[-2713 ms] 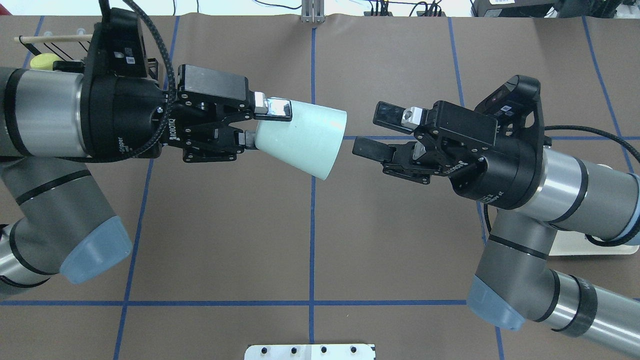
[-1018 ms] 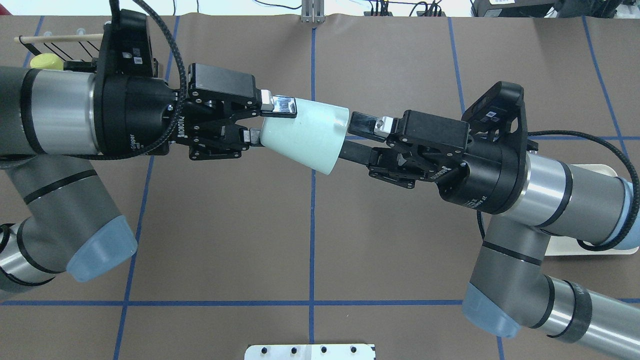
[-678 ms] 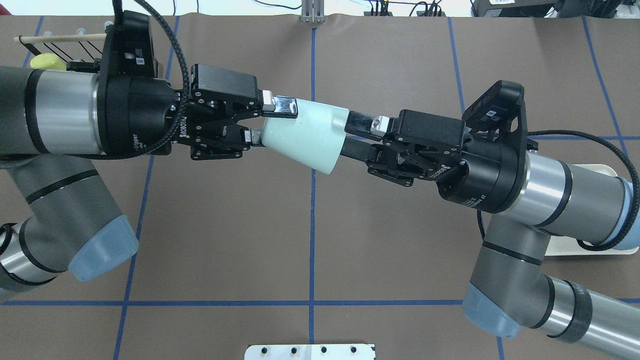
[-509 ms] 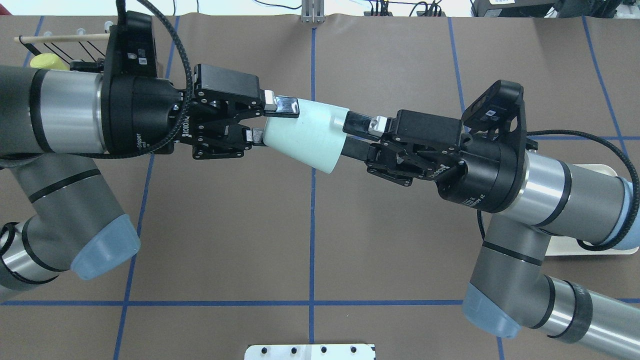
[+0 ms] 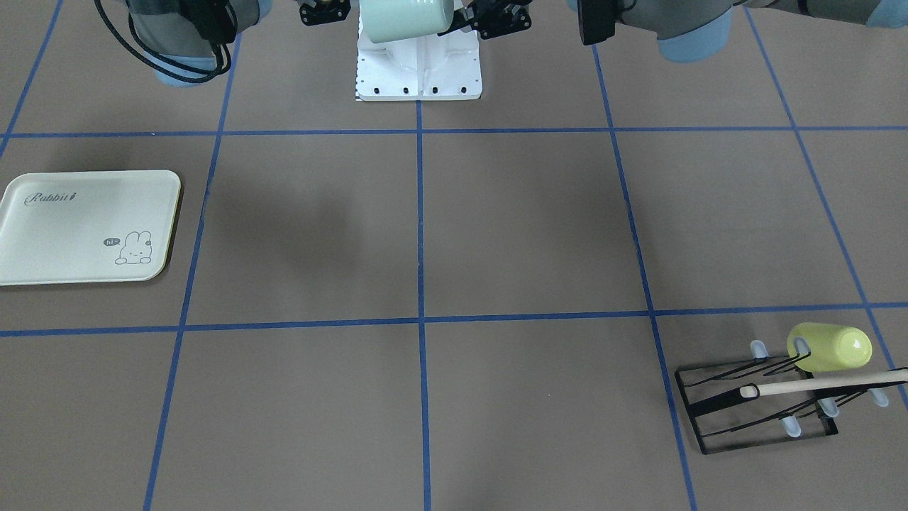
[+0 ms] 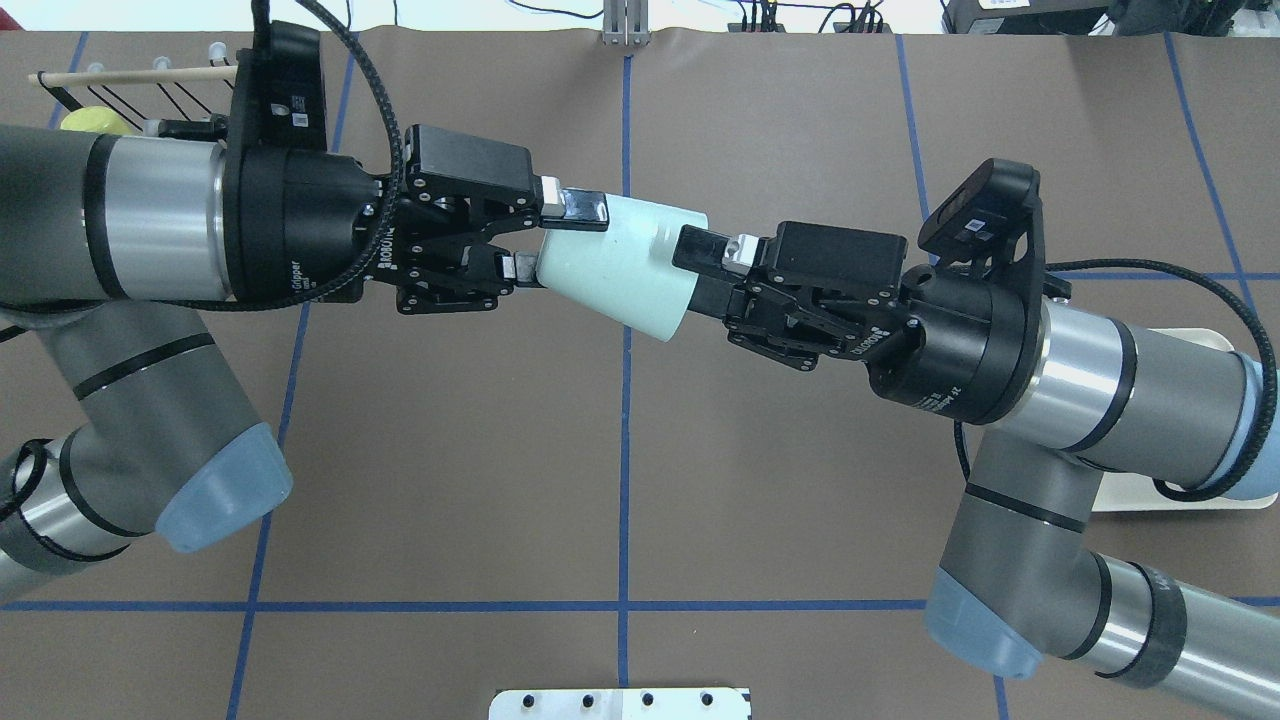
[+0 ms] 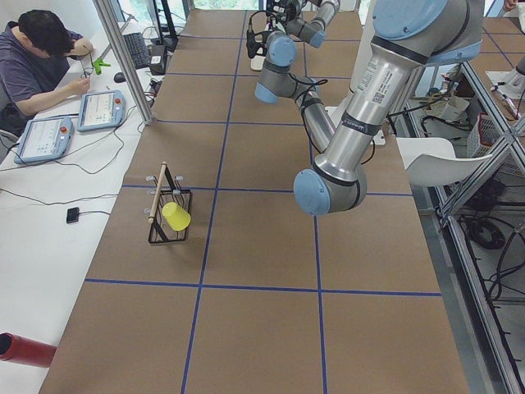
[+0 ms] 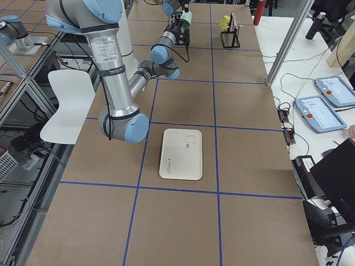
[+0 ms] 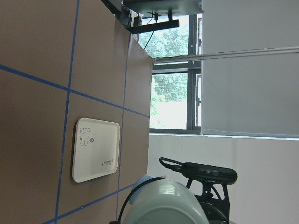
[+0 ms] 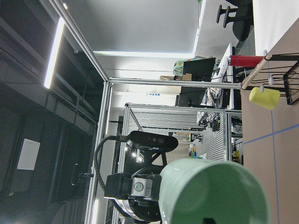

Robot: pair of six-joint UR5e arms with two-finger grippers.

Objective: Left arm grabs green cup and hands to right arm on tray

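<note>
1. Green cup [image 6: 620,270] hangs on its side in the air over the counter [image 6: 620,450], directly between the two end effectors. Its base points at the left one and its open mouth at the right one.
2. Around the base, the left end effector [image 6: 555,238] is clamped wide, one finger on each side.
3. At the mouth, the right end effector [image 6: 695,270] is half open, still closing on the rim wall with one finger outside and the other inside.
4. Behind the right end effector, back past its wrist, the tray [image 5: 42,234] lies flat on the counter. From overhead the right arm [image 6: 1100,390] covers most of it.
5. Behind the left end effector, at the counter's far corner, a black wire rack [image 5: 752,408] carries a yellow-green cup [image 5: 826,348] and a wooden rod [image 5: 823,383].
</note>
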